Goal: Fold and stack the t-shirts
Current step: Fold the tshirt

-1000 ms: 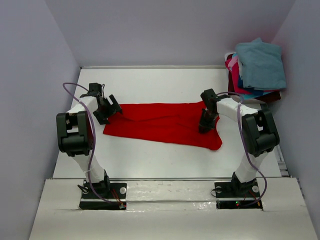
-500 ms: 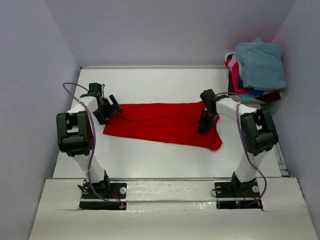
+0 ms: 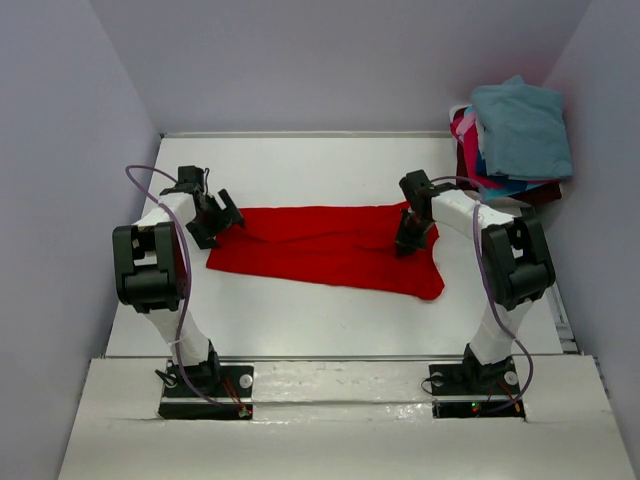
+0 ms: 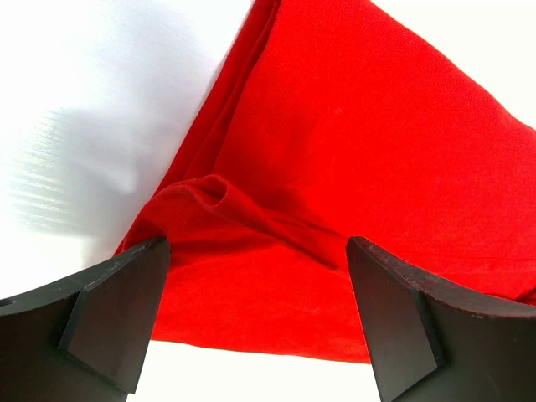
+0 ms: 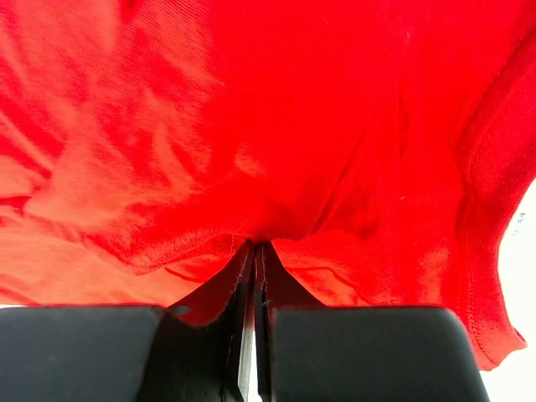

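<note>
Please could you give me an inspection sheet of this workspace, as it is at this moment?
Surface: white table, no stains seen.
Job's things: red t-shirt spread across the middle; pile of t-shirts at the far right corner, teal one on top.
Clutter: nothing seen.
Grippers: left gripper open over the shirt's left end, holding nothing; right gripper shut on its right part.
Cables: purple cables loop along both arms.
Surroundings: plain walls on three sides.

red t-shirt (image 3: 325,250) spread on table (image 3: 300,165), right claw (image 3: 406,245) on it
</note>
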